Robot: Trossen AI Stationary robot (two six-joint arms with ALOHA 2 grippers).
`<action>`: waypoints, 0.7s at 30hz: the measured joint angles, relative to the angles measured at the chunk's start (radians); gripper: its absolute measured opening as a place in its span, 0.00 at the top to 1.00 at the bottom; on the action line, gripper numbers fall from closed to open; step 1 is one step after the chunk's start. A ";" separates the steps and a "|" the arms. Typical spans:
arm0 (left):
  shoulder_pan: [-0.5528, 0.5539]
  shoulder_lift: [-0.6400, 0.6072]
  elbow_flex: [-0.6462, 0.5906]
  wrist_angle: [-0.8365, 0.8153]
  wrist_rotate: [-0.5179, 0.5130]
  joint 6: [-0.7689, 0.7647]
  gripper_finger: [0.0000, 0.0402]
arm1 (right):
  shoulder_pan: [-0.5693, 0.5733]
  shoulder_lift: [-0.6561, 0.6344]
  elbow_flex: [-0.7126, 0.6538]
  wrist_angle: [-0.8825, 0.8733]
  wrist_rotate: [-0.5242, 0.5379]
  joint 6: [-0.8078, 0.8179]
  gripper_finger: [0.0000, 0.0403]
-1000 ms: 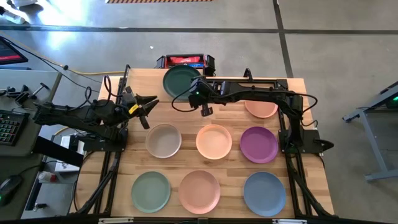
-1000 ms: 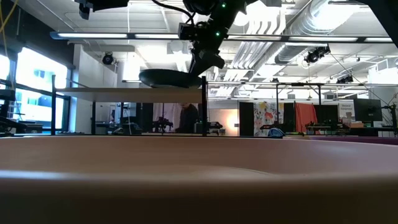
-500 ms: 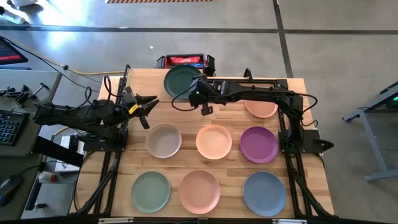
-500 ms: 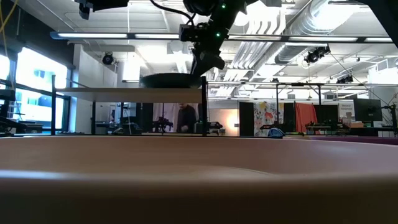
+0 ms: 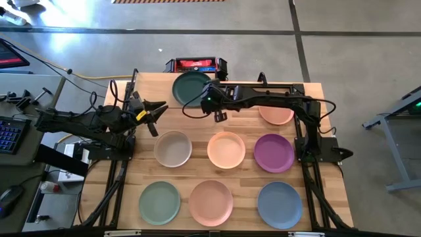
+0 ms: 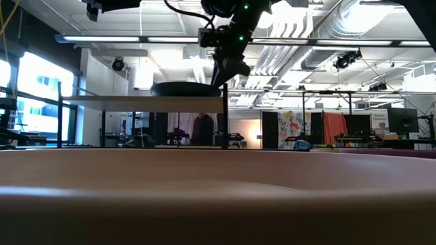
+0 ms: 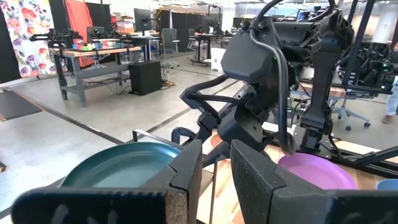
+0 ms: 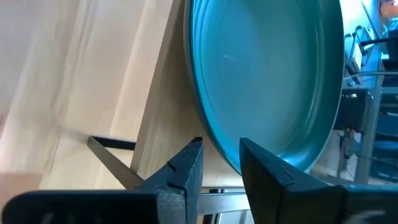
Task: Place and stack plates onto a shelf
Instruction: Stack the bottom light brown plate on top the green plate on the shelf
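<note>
Teal plate (image 5: 191,86) lies on the shelf (image 6: 143,102) at the table's (image 5: 131,191) 12 o'clock edge. Right gripper (image 5: 219,116), at the plate's 4 o'clock rim, has parted fingers straddling the rim without gripping: release step. Next move likely needs retreat, then a pickup from seven plates below. Left gripper (image 5: 158,112) waits at 9 o'clock, part open, empty.
</note>
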State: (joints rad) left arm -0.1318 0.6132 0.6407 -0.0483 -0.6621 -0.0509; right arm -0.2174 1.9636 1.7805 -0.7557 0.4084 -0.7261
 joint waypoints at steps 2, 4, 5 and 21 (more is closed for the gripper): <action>0.000 0.000 0.000 -0.001 0.000 0.000 0.82 | 0.009 -0.009 0.000 -0.018 0.016 -0.004 0.76; 0.000 0.000 0.000 -0.008 0.000 0.000 0.82 | 0.019 -0.026 -0.001 -0.023 0.019 -0.010 0.76; 0.000 0.000 0.001 -0.014 0.000 0.001 0.82 | 0.023 -0.036 -0.001 -0.022 0.020 -0.011 0.76; 0.000 0.000 0.001 -0.165 0.242 -0.164 0.82 | 0.114 -0.210 -0.001 -0.144 0.028 0.267 0.76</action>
State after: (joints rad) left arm -0.1322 0.6132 0.6415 -0.2132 -0.4197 -0.2153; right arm -0.1035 1.7541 1.7794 -0.8996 0.4360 -0.4588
